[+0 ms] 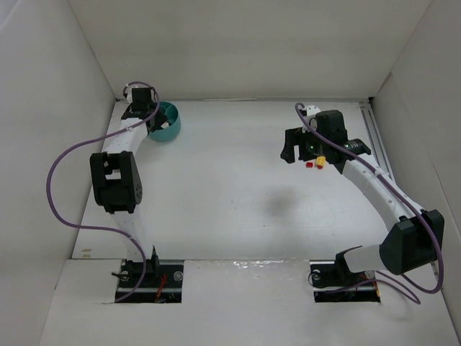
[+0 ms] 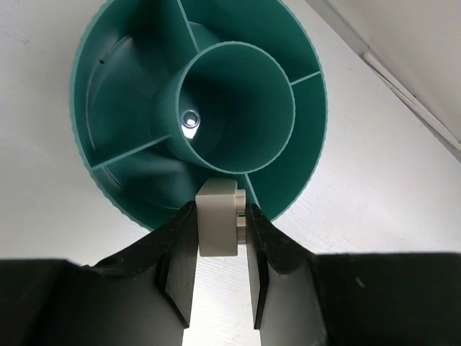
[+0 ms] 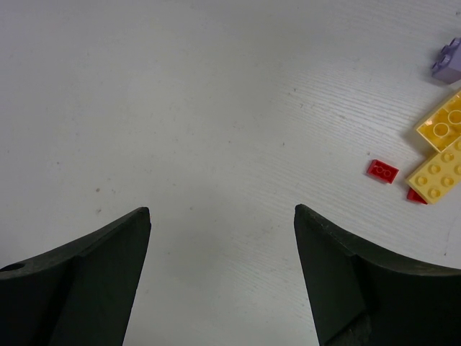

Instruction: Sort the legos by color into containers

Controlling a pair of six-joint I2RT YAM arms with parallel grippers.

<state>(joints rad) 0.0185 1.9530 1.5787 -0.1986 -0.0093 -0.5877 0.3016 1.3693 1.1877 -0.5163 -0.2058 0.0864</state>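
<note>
Teal plastic marks your container: a round bowl (image 2: 302,144) at the far left of the white table (image 1: 230,187), split by thin radial walls into wedge compartments around a tall central tube (image 2: 238,108). In the left wrist view, the wedges you can see show only bare teal floor, and a small bright round spot sits at the bottom of the tube. Your left gripper (image 2: 220,210) is closed narrowly on a pale brick (image 2: 216,231), off-white to grey in this light, pinched upright between the two fingers and lined up with the bowl's near rim. How high it sits above the rim cannot be told. The overhead view shows the pale brick at the fingertips and the left arm stretched to the bowl, its wrist hiding the bowl's left part. Your right gripper (image 3: 221,216) is spread wide with only table between its fingers. The remaining legos lie to its right in the right wrist view. They include a pale purple brick (image 3: 448,63) farthest away, two yellow plates (image 3: 441,144) touching end to end, and a small red plate (image 3: 382,170) just beside them. A second red piece (image 3: 415,194) peeks from under the nearer yellow plate. From overhead this cluster shrinks to a yellow-and-red speck just beside the right gripper head — the purple brick cannot be made out there — well apart from the bowl.
</note>
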